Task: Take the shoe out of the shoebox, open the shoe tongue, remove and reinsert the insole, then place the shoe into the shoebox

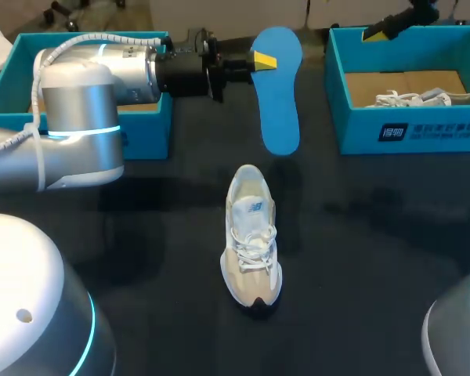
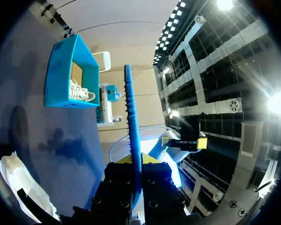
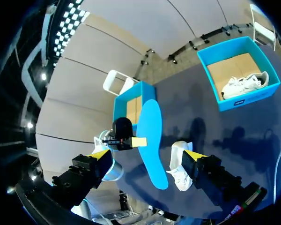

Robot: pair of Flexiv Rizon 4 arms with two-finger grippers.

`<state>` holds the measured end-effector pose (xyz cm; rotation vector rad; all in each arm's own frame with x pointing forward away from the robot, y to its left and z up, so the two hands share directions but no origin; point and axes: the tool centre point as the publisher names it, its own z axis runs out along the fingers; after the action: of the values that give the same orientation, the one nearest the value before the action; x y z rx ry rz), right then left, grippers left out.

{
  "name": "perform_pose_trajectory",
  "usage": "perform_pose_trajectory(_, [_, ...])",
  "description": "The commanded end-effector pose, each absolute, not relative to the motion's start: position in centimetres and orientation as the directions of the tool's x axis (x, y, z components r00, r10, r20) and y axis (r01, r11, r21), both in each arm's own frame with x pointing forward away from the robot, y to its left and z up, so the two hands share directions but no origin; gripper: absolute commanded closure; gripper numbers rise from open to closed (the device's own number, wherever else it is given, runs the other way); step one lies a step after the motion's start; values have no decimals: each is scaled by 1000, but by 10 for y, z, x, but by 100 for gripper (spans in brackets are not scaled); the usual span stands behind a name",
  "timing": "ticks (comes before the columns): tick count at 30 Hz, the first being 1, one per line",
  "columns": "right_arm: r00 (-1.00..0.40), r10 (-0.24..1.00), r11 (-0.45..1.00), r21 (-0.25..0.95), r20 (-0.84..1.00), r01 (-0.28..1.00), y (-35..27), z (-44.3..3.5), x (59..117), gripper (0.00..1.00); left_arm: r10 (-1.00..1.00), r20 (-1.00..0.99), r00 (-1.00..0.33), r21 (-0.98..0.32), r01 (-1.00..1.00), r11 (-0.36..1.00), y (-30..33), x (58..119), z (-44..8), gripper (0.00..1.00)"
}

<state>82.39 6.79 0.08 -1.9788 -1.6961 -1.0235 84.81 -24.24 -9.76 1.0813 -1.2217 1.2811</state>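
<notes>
A white and beige shoe (image 1: 251, 235) stands on the black table, toe toward the front edge. Its blue insole (image 1: 279, 86) hangs in the air above the table's far middle, with my left gripper (image 1: 262, 60) shut on its edge. In the left wrist view the insole (image 2: 131, 126) runs edge-on out from between the fingers, and the shoe (image 2: 23, 187) lies off to one side below. My right gripper (image 1: 384, 30) hovers high over the right shoebox (image 1: 407, 129). It stands open (image 3: 147, 154), looking down on the insole (image 3: 152, 140) and the shoe (image 3: 180, 171).
The right teal shoebox holds a second white shoe (image 1: 415, 98). Another teal box (image 1: 149, 117) sits at the far left, partly behind my left arm. Both boxes (image 3: 239, 75) (image 3: 131, 105) show in the right wrist view.
</notes>
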Motion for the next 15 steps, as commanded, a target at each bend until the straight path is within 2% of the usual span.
perform_pose_trajectory(1, [-27, 587, -213, 187, 809, 959, 64, -11, 822, 0, 84, 993, -80, -83, -996, 31, -242, 848, -98, 100])
perform_pose_trajectory(15, [-93, 480, -140, 181, 872, 974, 69, -31, 808, 0, 84, 993, -80, -83, -996, 31, -242, 848, -98, 100])
